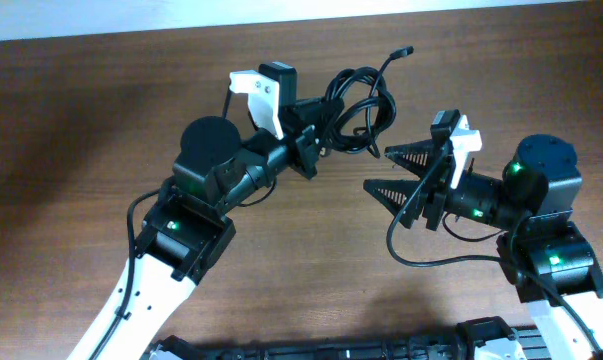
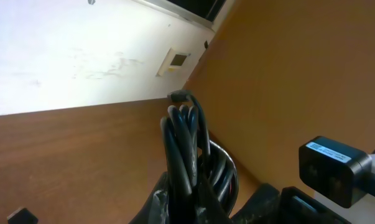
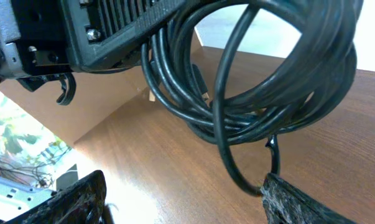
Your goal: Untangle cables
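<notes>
The cables (image 1: 359, 100) are one coiled bundle, with nothing separated yet. The left gripper (image 1: 321, 135) clamps the coil; the right gripper (image 1: 377, 168) stands wide beside it, gripping nothing.

Brown wood-grain table (image 1: 71, 110) across nearly the whole overhead frame, with a pale strip (image 1: 131, 12) beyond its far edge along the top. Darker shading at frame left. Coiled black cables (image 1: 359, 105) at upper centre, hanging over the wood in the right wrist view. Contact with the surface unclear.
</notes>
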Motion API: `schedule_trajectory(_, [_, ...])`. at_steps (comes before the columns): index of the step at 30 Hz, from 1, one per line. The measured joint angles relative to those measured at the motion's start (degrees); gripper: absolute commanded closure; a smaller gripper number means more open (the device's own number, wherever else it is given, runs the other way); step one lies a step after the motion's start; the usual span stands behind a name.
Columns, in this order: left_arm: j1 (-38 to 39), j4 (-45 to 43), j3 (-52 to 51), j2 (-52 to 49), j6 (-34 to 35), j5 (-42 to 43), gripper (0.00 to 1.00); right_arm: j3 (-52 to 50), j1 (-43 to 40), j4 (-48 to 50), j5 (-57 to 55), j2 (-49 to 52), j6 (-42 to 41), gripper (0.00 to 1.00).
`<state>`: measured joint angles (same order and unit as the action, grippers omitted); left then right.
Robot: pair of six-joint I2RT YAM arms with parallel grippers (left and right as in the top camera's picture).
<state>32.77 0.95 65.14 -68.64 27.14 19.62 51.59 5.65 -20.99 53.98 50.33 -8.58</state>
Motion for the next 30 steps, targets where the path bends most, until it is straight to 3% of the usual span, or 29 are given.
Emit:
schedule_trajectory(5, [0.0, 0.0, 0.0, 0.0, 1.1, 2.0, 1.0, 0.0, 0.0, -0.8, -1.6, 0.0, 0.0, 0.24])
schedule_trajectory(10, [0.0, -0.7, 0.0, 0.0, 2.7, 3.9, 1.0, 0.0, 0.0, -0.9, -2.7, 0.7, 0.0, 0.59])
schedule_trajectory(15, [0.0, -1.0, 0.0, 0.0, 4.5, 5.5, 1.0, 0.0, 0.0, -0.9, -3.2, 0.9, 0.4, 0.75])
schedule_trajectory(16, [0.0, -1.0, 0.0, 0.0, 4.7, 6.0, 1.0, 0.0, 0.0, -0.8, -3.2, 0.9, 0.2, 0.84])
schedule_trajectory(18, [0.0, -1.0, 0.0, 0.0, 5.1, 6.7, 1.0, 0.0, 0.0, -0.4, -3.1, 0.9, 0.8, 0.91])
schedule_trajectory(30, [0.4, -0.9, 0.0, -0.1, 9.3, 0.0, 1.0, 0.0, 0.0, 0.4, -2.2, 0.9, 0.8, 0.96])
